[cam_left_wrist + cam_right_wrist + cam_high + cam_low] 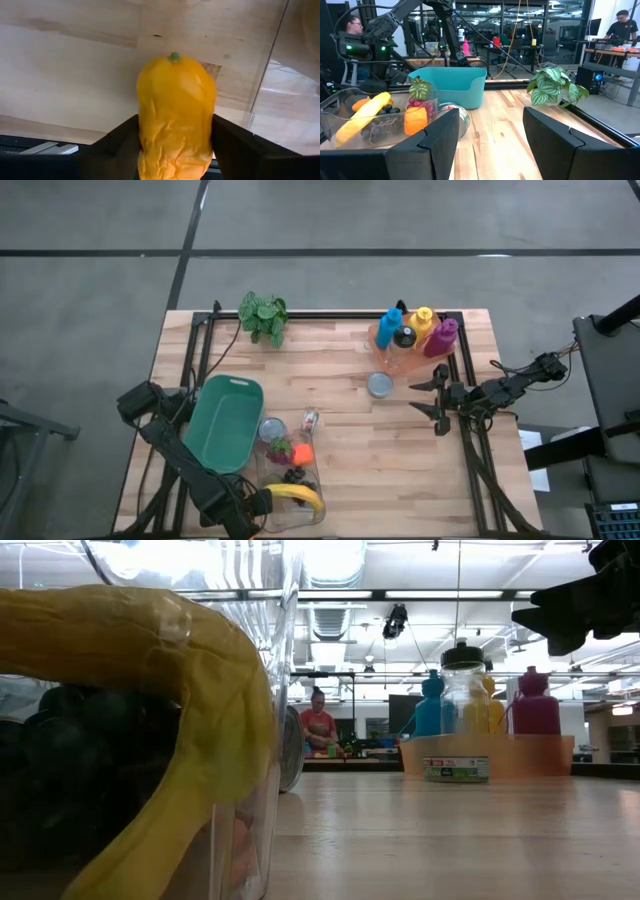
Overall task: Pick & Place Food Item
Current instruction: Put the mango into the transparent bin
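left gripper closing on the yellow-orange food item beside the clear bin

you have the wooden table (350, 450) filling the middle of the high view. the green tub (225, 423) sits at lower left of centre, and just right of it lies the clear plastic bin (290, 480) with the food in it. at the upper right of the table a tray of coloured bottles (415, 335) stands, with a small round tin (380, 385) below it; a potted plant (263, 315) is at the top edge, left of centre.

your left gripper (255, 505) is at the bottom edge of the high view, at the bin's near end. in the left wrist view its two dark fingers (117, 145) stand on either side of the plump yellow-orange food item, about touching it, so you look to be in the grasp step; whether the squeeze is firm yet cannot be told. the banana lies in the bin's lower end, on the dark grapes (382, 120).

your right gripper (437, 402) waits at centre right of the high view, its fingers apart and holding nothing.

next, i judge you need a firm clamp, then a straight lift of the yellow-orange item off the table. watch that it does not slip.
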Controlling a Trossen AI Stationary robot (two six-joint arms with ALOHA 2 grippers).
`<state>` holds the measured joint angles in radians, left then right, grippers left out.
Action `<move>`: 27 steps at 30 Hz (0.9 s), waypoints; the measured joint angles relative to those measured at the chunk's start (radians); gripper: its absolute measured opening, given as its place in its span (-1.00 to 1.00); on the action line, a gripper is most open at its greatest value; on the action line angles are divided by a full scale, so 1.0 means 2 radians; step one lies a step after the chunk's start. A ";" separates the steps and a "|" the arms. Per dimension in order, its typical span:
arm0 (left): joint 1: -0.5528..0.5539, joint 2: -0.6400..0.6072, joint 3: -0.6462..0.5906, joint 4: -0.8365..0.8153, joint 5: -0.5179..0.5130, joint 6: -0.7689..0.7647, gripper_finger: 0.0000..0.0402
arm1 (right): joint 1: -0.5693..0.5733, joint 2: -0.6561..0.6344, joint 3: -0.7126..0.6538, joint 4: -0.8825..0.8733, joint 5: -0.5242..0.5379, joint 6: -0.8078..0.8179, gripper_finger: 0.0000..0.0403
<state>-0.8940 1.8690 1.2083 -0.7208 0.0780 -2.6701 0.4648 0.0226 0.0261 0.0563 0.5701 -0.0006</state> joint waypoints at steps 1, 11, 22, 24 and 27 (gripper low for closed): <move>0.000 0.000 0.000 0.000 0.000 0.000 0.04 | 0.000 0.000 0.000 0.000 0.000 0.000 0.08; -0.001 0.000 0.003 -0.002 0.000 0.000 0.00 | 0.000 0.000 0.000 0.000 0.000 0.000 0.08; -0.002 -0.016 0.033 -0.039 0.000 0.000 -0.01 | 0.000 0.000 0.000 0.000 0.000 0.000 0.08; -0.003 -0.027 0.042 -0.052 -0.002 0.000 -0.01 | 0.000 0.000 0.000 0.000 0.000 0.000 0.08; -0.004 -0.046 0.060 -0.074 -0.008 0.001 -0.01 | 0.000 0.000 0.000 0.000 0.000 0.000 0.08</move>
<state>-0.9025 1.7770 1.3280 -0.8694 0.0629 -2.6691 0.4648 0.0227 0.0257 0.0566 0.5701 -0.0006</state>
